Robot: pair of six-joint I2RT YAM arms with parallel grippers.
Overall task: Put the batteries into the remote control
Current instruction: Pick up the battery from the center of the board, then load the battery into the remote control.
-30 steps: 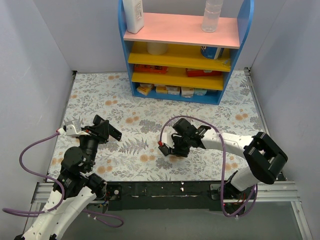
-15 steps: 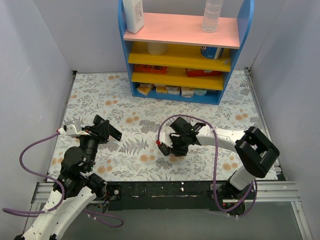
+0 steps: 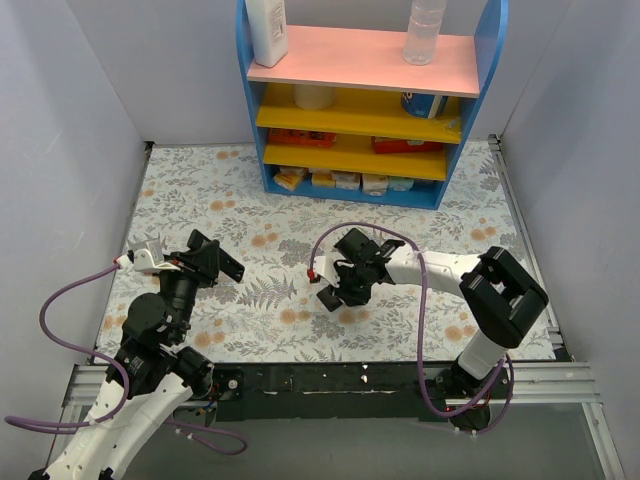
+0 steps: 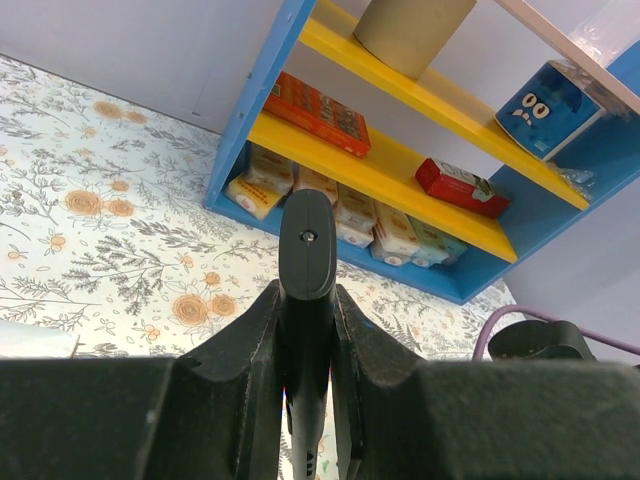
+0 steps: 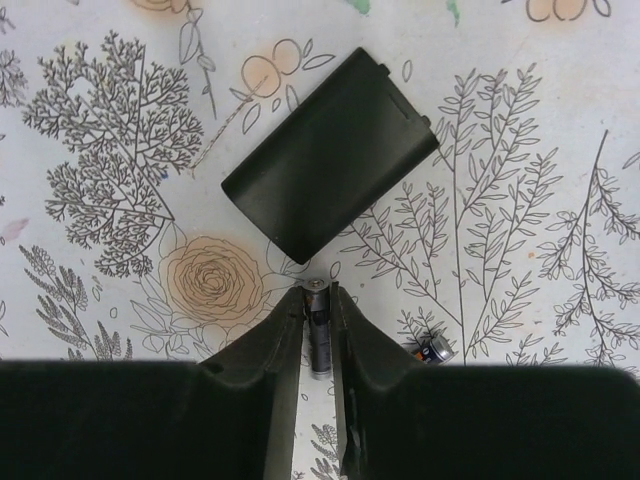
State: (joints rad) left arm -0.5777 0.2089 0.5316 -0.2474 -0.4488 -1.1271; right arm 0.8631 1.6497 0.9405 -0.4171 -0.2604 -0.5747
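Currently we see left gripper (image 4: pixel 307 295) clamping slim black remote (image 4: pixel 307 235), right gripper (image 5: pixel 316 300) pinching dark battery (image 5: pixel 318 342), second battery (image 5: pixel 433 350) on worktop (image 5: pixel 520 250).

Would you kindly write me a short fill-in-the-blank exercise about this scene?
The left gripper holds the ___.
The right gripper holds a ___.
The flat black cover lies on the ___.
Missing words: remote control; battery; table.
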